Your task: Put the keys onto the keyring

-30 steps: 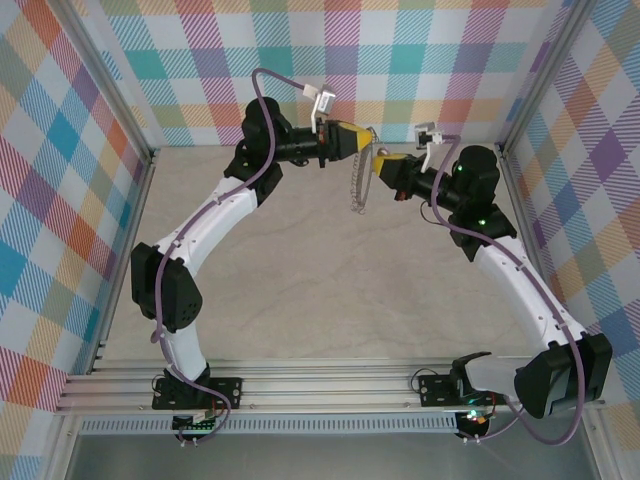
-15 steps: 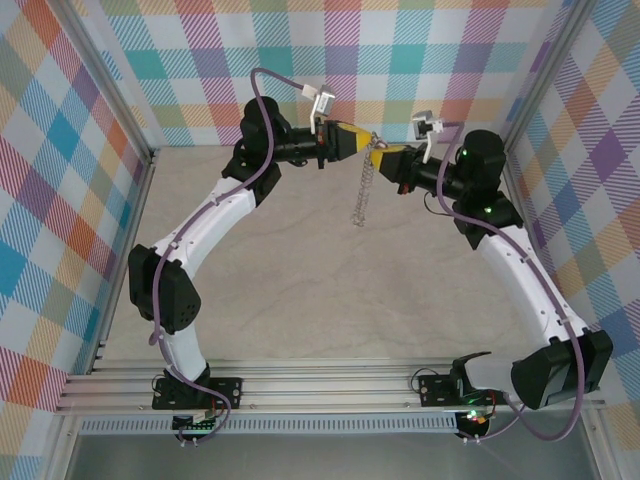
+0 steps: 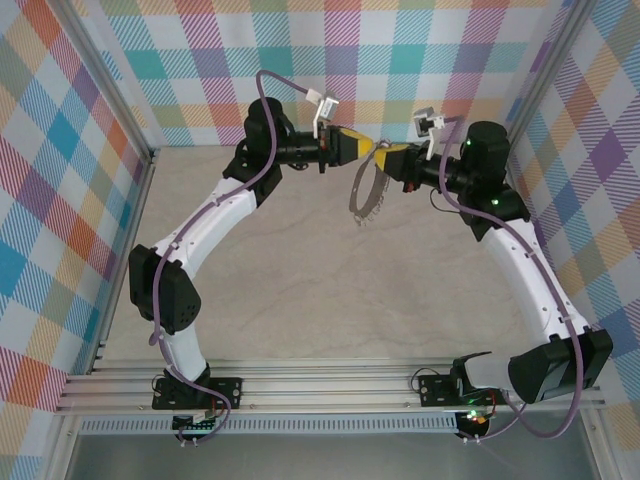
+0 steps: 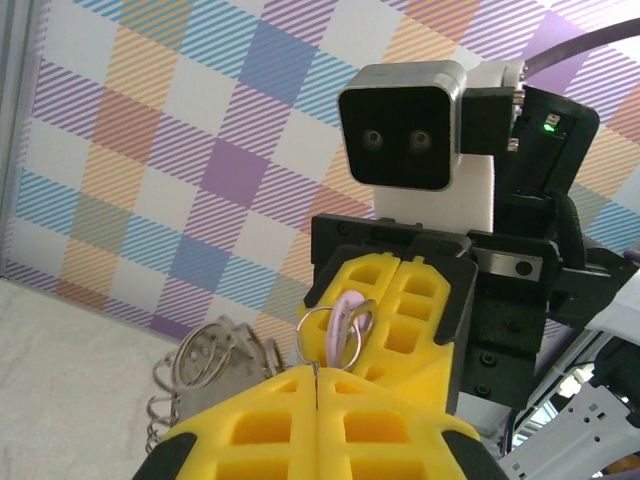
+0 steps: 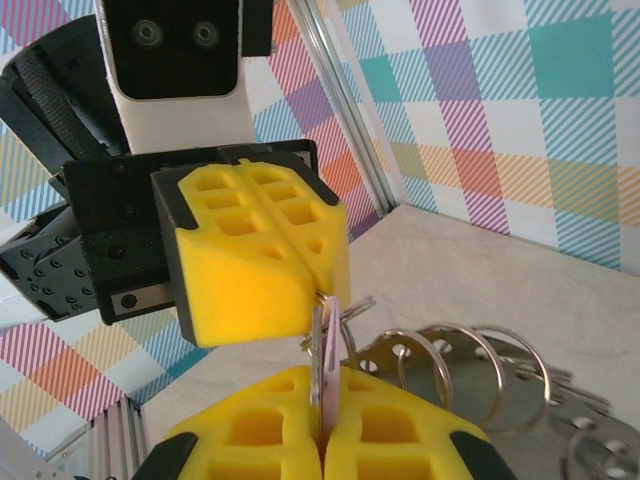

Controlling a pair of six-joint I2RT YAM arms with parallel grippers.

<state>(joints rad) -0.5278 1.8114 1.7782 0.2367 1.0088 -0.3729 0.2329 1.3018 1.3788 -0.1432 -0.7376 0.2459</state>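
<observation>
Both claws are pressed together, tip to tip above the tabletop (image 3: 300, 290). The right claw (image 5: 322, 435) pinches a flat pale lilac tab (image 5: 328, 352) upright, pointing at the left claw (image 5: 312, 272), which nips the keyring (image 3: 365, 195) dangling just below.

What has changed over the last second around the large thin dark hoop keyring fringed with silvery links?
The yellow-fingered right gripper rose slightly, staying close to the tip of the left gripper, which barely shifted. The thin dark keyring hanging below them swung and turned, so its hoop now shows open. Both grippers stayed shut, the right on a flat pale lilac tab.
</observation>
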